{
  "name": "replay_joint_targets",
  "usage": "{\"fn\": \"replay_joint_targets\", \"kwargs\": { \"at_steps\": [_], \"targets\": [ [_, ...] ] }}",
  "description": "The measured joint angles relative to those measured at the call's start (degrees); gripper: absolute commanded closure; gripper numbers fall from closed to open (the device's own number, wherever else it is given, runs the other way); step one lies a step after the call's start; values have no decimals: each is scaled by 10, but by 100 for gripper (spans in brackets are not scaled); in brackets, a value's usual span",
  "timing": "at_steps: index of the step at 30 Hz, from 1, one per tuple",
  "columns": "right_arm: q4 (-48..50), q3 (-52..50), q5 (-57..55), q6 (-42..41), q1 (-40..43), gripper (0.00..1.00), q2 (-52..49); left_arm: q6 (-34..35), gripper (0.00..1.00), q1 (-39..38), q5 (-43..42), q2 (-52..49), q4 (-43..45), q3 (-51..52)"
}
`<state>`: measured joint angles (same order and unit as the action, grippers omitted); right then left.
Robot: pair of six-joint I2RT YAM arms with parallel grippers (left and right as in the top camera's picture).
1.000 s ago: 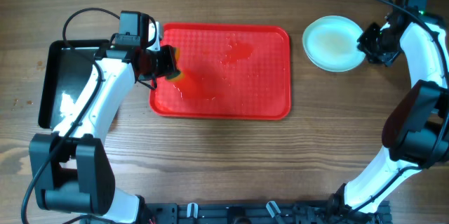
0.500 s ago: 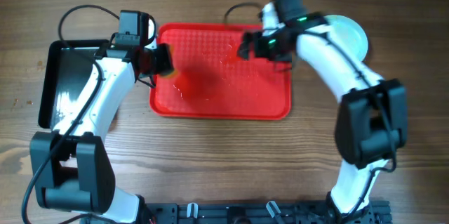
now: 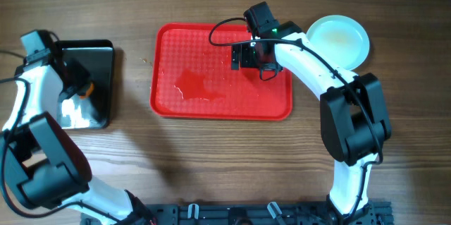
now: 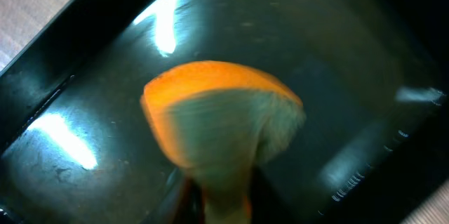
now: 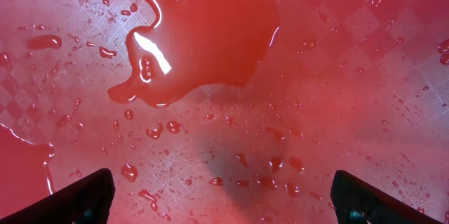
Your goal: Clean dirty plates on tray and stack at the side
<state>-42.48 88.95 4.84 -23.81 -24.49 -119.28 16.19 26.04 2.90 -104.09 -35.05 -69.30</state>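
The plates [image 3: 342, 39] show as one round pale blue pile with a whitish centre, on the table right of the red tray [image 3: 268, 101]. I cannot tell how many are stacked. The tray holds no plate and is wet, with a puddle [image 3: 194, 84] and droplets [image 5: 203, 34]. My right gripper [image 3: 244, 56] hovers over the tray's upper right part, open and empty [image 5: 228, 199]. My left gripper [image 3: 81, 89] is over the black tray [image 3: 102, 59], opening to let go of an orange sponge with a greenish face [image 4: 221, 122].
The black glossy tray [image 4: 365, 76] lies on the wooden table left of the red tray. A black cable [image 3: 225, 26] loops from the right arm over the red tray's far edge. A bare wooden strip runs along the front.
My left arm swung left from the red tray's left edge to the black tray, carrying the sponge. My right arm moved from the plates to above the red tray.
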Motion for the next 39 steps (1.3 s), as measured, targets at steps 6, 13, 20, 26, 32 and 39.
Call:
{"fn": "replay_joint_targets", "kwargs": {
  "at_steps": [6, 13, 20, 26, 32, 39],
  "targets": [
    [1, 0, 0, 0, 0, 0, 0, 7, 59, 16, -57, -5, 17, 0],
    [-68, 11, 3, -2, 0, 0, 4, 8, 0, 16, -130, 96, -44, -20],
    [-191, 33, -11, 14, -21, 0, 300, 9, 0, 16, -232, 276, -45, -44],
    [-258, -2, -34, 15, -138, 0, 419, 9, 0, 16, -238, 272, -49, -44],
    [-247, -11, -40, 15, -167, 0, 421, 9, 0, 16, -239, 272, -48, -44],
    [-257, -11, -58, 15, -167, 0, 421, 9, 0, 16, -239, 272, -48, -44]
  ]
}}
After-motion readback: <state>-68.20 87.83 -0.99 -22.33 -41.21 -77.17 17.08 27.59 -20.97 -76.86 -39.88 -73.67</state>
